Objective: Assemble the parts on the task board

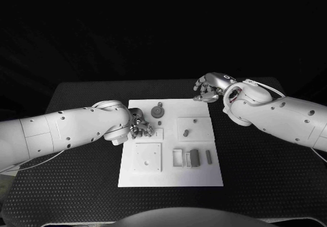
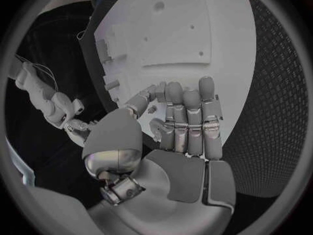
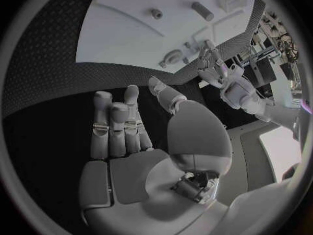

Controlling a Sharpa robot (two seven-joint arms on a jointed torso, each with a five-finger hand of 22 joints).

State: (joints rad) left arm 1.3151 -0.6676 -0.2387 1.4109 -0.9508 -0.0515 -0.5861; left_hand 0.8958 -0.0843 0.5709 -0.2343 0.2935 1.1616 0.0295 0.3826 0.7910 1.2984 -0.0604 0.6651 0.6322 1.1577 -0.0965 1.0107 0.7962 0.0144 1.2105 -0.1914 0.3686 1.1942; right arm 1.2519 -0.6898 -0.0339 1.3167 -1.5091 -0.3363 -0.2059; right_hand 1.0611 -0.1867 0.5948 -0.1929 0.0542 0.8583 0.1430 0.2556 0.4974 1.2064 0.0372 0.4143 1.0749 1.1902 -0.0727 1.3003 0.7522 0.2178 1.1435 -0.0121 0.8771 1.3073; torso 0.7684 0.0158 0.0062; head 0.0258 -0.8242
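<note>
white task board at table centre, grey parts lying on it. left hand over board's left edge, fingers closed in a pinch, holding a small grey part. right hand released, off board's far corner. risk: left fingers nudging round part.

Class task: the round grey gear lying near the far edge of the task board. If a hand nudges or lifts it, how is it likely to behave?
The gear lies flat on the task board, so a nudge would probably slide it rather than roll it. It looks solid and rigid, so it should hold its shape when pinched. Being small and thin, it is likely light but awkward to lift off the flat plate.
</note>
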